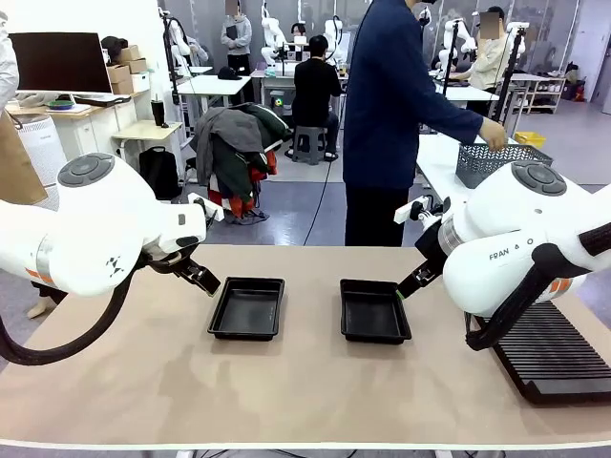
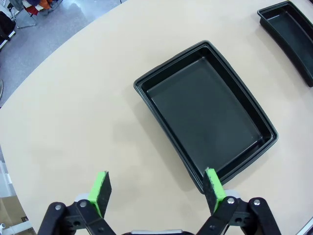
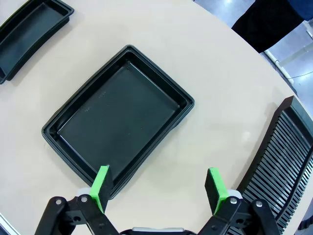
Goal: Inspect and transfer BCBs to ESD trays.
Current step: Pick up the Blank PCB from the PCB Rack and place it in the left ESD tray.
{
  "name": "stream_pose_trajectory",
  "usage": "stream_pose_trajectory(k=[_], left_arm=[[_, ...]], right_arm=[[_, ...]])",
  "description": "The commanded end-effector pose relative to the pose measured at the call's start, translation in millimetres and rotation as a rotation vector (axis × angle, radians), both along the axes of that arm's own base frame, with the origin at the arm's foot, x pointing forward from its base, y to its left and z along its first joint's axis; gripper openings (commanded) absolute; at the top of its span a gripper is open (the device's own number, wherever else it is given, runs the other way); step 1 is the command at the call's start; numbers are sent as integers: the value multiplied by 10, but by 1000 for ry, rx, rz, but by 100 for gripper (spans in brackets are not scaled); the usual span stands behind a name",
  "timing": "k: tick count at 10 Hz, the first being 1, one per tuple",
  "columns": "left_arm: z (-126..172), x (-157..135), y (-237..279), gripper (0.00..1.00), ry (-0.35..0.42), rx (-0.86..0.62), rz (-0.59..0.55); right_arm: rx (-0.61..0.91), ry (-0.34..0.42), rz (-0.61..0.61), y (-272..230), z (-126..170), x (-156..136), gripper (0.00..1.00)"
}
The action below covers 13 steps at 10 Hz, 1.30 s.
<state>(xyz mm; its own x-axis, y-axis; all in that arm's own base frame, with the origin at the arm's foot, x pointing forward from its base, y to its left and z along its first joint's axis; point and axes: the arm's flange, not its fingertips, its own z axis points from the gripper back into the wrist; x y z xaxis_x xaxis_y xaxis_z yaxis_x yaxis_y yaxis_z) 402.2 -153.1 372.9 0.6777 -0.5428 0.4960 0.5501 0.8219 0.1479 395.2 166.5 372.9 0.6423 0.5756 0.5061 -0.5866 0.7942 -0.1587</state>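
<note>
Left tray (image 1: 246, 307), right tray (image 1: 374, 311) side by side, floors bare. Slotted rack (image 1: 558, 358) beside right tray. Left gripper (image 2: 156, 173), right gripper (image 3: 157, 170) hovering, jaws spread.

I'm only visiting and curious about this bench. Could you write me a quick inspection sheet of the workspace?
Surface: beige table, bare around the things on it.
Job's things: two black ESD trays, left tray and right tray, side by side mid-table, both empty.
Clutter: black ribbed rack at the table's right edge.
Grippers: left gripper open, by the left tray's corner; right gripper open, by the right tray's corner.
Cables: black cable looping under the left arm; another black cable on the right arm.
Surroundings: person in a dark jacket at the far side, hand at a grey basket on a side table.
</note>
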Motion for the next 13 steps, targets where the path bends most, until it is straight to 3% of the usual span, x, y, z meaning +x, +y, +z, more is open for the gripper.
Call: stream_pose_trajectory(k=[1, 4, 7, 10, 11, 13], left_arm=[[253, -37, 110, 100, 54, -31, 9], [1122, -190, 288, 100, 148, -76, 78], [1883, -238, 455, 100, 302, -253, 139], [2569, -271, 665, 100, 349, -409, 250], [2720, -284, 733, 100, 372, -481, 320], [2920, -375, 848, 100, 350, -539, 349]], right_arm=[[63, 47, -58, -72, 285, -157, 100], [165, 175, -131, -346, 1129, -512, 100], [313, 323, -191, -673, 1977, -653, 100], [434, 481, -281, -1138, 2784, -634, 100], [452, 523, -293, -1260, 2970, -574, 100], [520, 592, -356, -1543, 3202, -413, 100]])
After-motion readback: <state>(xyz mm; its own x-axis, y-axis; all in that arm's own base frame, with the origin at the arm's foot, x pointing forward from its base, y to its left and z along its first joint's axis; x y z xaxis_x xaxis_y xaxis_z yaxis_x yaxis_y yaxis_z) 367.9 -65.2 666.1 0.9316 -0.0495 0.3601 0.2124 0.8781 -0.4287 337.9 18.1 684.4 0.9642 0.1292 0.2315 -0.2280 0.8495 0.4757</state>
